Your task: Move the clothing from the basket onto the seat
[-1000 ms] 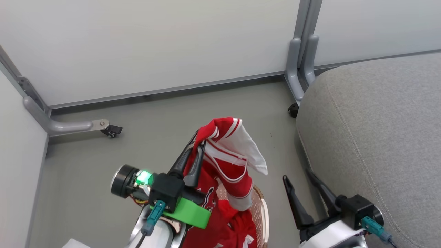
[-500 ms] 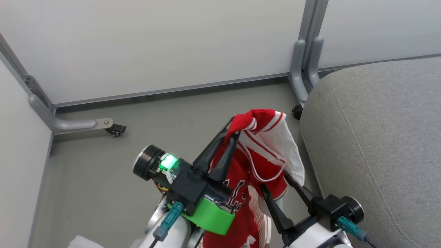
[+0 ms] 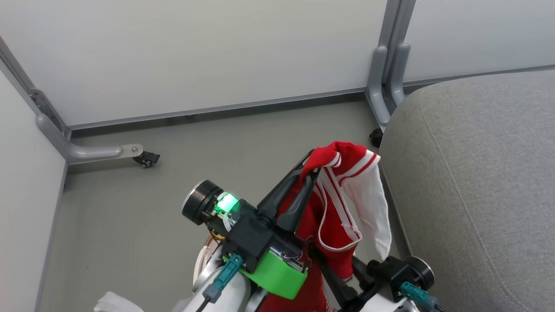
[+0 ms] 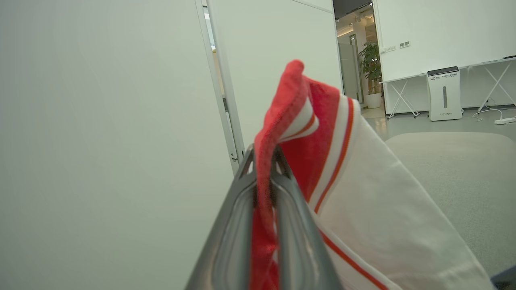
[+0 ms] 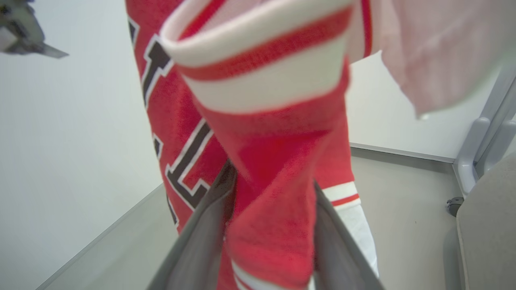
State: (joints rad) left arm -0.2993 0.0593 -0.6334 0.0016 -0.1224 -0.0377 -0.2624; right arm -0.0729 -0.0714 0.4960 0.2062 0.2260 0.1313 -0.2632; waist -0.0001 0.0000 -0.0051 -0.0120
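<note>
Clothing (image 3: 342, 195): red jersey hangs just beside seat (image 3: 477, 173), held high, likely to clear its edge | left gripper (image 3: 312, 167): clamped on top fold | right gripper (image 5: 272, 189): fingers astride lower cloth, grip unclear

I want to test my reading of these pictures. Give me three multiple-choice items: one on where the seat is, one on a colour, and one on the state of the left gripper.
1. In the head view, on which side of the lifted clothing is the seat?
A) left
B) right
C) hanging above it

2. The lettering on the clothing is:
A) yellow
B) green
C) dark with white edges

3. The left gripper is:
A) shut on the clothing
B) open and empty
C) shut on nothing

Key:
1 B, the seat stands at the right of the head view.
2 C, the right wrist view shows dark strokes edged in white.
3 A, it pinches a red fold in the left wrist view.
</note>
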